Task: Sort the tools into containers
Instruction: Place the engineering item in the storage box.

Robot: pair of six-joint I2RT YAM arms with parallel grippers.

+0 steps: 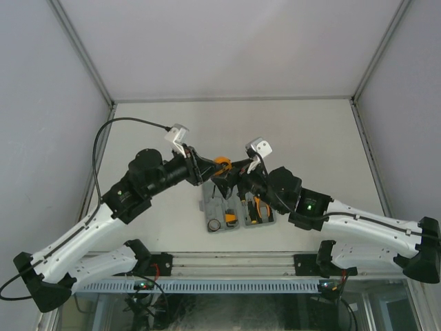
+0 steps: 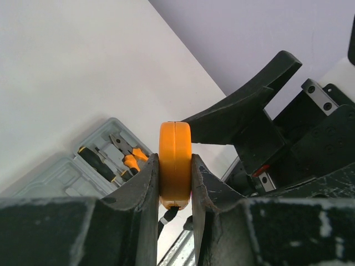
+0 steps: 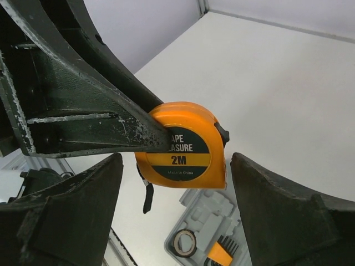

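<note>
tool case [image 1: 217,207]: far end hidden beneath both arms.

Orange tape measure [image 3: 183,147], black label; grey tool case [image 2: 61,177]; pliers [image 2: 130,160] handles orange-black; white table [image 1: 310,145]

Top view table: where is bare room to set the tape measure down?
Bare: the far table up to the back wall. Crowded: by the tool case, where the left gripper holds the tape measure between the right gripper's open fingers.
</note>
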